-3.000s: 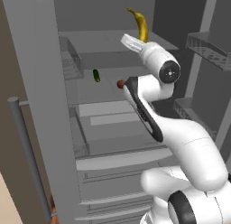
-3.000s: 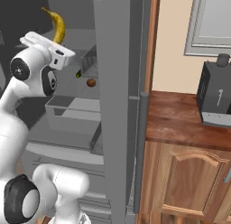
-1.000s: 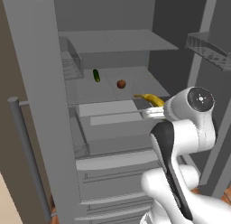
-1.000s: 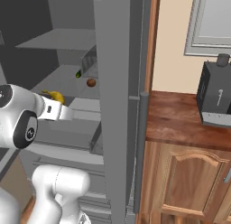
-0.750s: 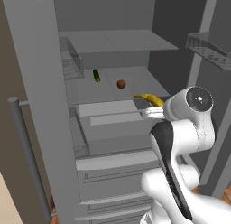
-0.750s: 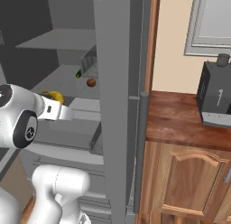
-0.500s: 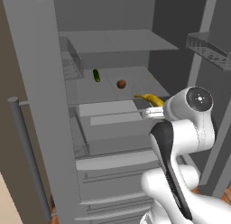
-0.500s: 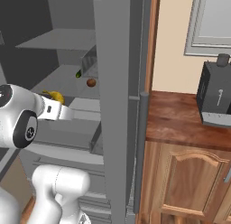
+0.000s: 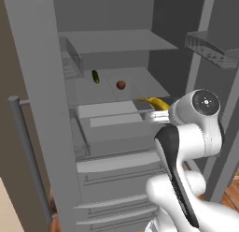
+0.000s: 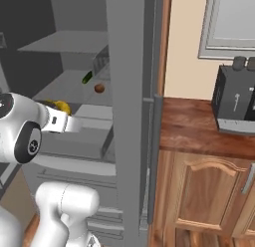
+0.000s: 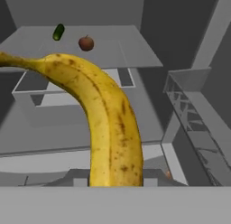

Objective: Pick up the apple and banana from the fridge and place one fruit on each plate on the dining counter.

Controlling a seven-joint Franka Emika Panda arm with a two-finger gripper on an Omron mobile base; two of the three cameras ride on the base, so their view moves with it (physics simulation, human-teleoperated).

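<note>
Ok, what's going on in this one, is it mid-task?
Yes. The arm's gripper is shut on the banana and holds it in front of the open fridge, outside the shelves. The apple sits on a fridge shelf beside a small green vegetable, not yet picked up.

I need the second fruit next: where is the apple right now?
The apple sits on the fridge shelf, just right of the green vegetable in the left base view, behind the held banana.
</note>
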